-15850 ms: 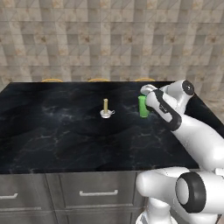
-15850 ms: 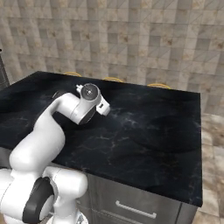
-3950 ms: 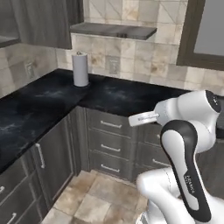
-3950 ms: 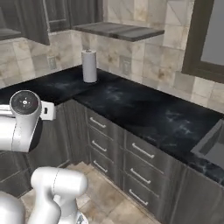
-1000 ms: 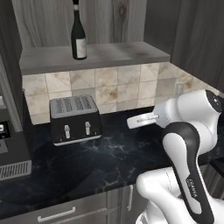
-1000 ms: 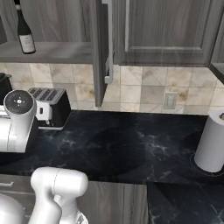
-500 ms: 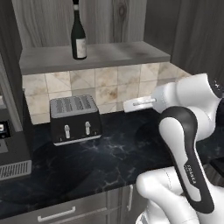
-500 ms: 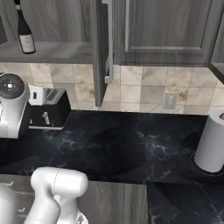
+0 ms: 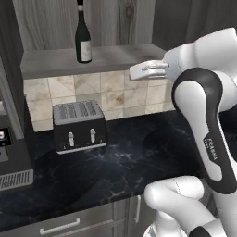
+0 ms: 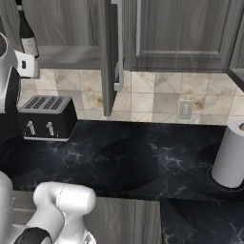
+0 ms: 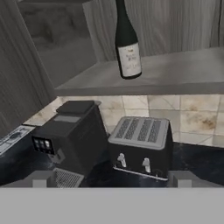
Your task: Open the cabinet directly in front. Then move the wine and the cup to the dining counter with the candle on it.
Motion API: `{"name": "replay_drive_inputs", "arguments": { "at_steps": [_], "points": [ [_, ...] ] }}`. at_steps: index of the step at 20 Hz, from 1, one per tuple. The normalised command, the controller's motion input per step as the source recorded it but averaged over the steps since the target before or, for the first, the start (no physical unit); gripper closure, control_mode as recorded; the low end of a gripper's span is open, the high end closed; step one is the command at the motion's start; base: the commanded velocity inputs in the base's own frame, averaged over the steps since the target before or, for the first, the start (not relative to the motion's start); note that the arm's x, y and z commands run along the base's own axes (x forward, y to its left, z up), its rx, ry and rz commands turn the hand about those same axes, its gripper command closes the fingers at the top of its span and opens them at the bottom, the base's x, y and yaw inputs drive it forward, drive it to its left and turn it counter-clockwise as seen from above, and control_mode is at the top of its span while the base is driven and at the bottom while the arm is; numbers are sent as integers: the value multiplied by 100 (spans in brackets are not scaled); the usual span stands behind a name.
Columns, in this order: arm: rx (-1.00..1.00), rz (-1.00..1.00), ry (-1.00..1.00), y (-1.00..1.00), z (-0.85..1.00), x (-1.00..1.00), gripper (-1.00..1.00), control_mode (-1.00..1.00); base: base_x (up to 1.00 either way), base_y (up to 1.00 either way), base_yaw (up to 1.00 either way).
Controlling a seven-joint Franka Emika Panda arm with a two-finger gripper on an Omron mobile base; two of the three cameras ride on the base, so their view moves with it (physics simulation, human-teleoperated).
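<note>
The cabinet (image 9: 51, 23) stands open, its right door (image 10: 109, 52) swung out edge-on. The wine (image 9: 83, 37) stands upright on the cabinet's bottom shelf (image 9: 102, 58), a dark bottle with a pale label; it also shows as the wine (image 10: 26, 33) and the wine (image 11: 127, 43). My gripper (image 9: 138, 71) hangs open and empty at shelf height, to the right of the bottle and apart from it. In the hand view the gripper (image 11: 111, 179) has wide-set fingertips (image 11: 39, 179) and looks across at the bottle. The cup, the candle and the dining counter are out of view.
A dark toaster (image 9: 79, 126) sits on the black counter (image 9: 139, 152) under the shelf, a coffee machine (image 11: 70, 135) to its left. A paper towel roll (image 10: 231, 152) stands far right. Closed wall cabinets (image 10: 181, 33) continue right of the open door.
In the last second the gripper rose from just above the counter to shelf height and shifted a little left, staying open. Before that the base drove here from the dining counter.
</note>
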Motion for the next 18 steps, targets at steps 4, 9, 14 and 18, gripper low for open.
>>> {"name": "replay_drive_inputs", "arguments": {
  "at_steps": [4, 9, 14, 18],
  "points": [
    [-1, 0, -11, 0, 78, 0, -100, -100, 0, 0, 0],
    [-5, 0, -9, 2, 20, 33, -100, -100, 0, 0, 0],
    [-3, 0, -9, 19, 16, 68, -100, -100, 0, 0, 0],
    [-1, 0, -6, 43, 20, 63, -100, -100, 0, 0, 0]
  ]
}}
